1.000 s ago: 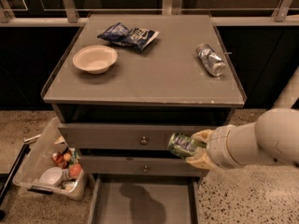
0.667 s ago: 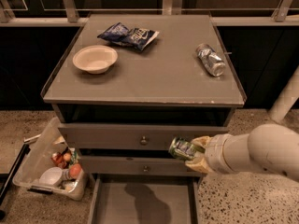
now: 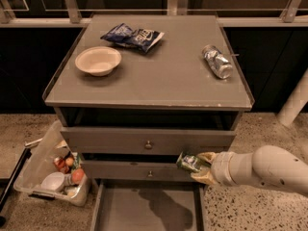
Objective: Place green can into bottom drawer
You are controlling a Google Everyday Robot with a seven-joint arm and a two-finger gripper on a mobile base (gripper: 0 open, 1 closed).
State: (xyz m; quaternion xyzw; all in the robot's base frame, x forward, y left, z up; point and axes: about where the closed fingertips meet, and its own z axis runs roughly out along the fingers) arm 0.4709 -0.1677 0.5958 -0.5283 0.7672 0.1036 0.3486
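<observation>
My gripper (image 3: 196, 166) reaches in from the right on a white arm and is shut on the green can (image 3: 190, 162), which lies tilted on its side in front of the middle drawer's right end. The bottom drawer (image 3: 103, 210) is pulled open below; its flat grey floor shows, with the arm's shadow on it. The can hangs above the drawer's right rear part.
On the cabinet top (image 3: 159, 76) lie a pale bowl (image 3: 98, 60), a blue chip bag (image 3: 133, 35) and a crinkled silver can (image 3: 217, 61). The two upper drawers (image 3: 148, 140) have small round knobs. A clear bin (image 3: 55, 170) of items sits on the floor to the left.
My gripper with the green can has moved down and a little left, from the level of the upper drawer's front to the middle drawer's front, closer above the open bottom drawer.
</observation>
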